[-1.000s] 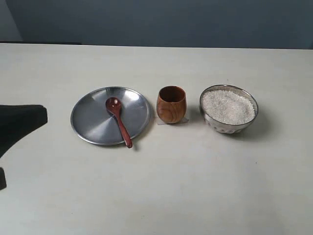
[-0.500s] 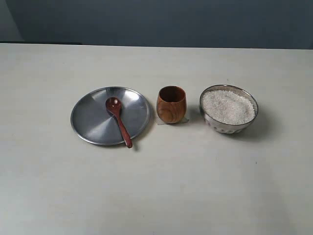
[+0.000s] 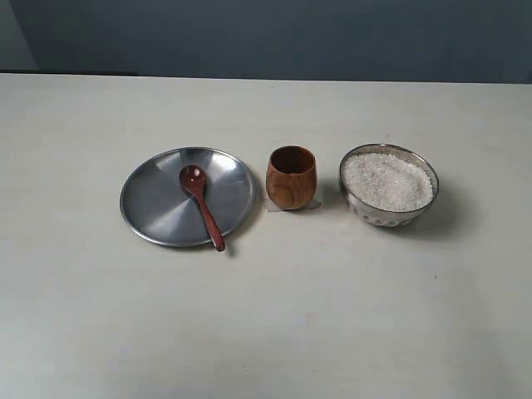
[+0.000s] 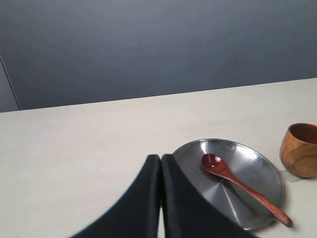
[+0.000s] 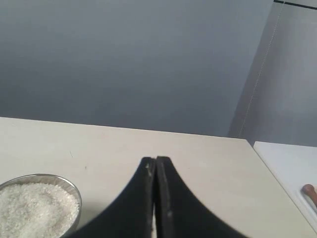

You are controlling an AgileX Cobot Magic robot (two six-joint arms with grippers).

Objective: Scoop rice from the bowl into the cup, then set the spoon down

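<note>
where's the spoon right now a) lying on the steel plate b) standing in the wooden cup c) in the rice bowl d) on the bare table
a: the spoon lies on the steel plate, its scoop end near the plate's middle and its handle tip reaching past the rim.

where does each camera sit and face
Exterior: above the table, tilted down at plate, spoon, cup, bowl of rice; no robot part shows.
Left wrist: behind the shut left hand, facing past it to the plate.
Right wrist: behind the shut right hand, facing past it to the bowl.
Shared: exterior and left wrist both show spoon on plate.
</note>
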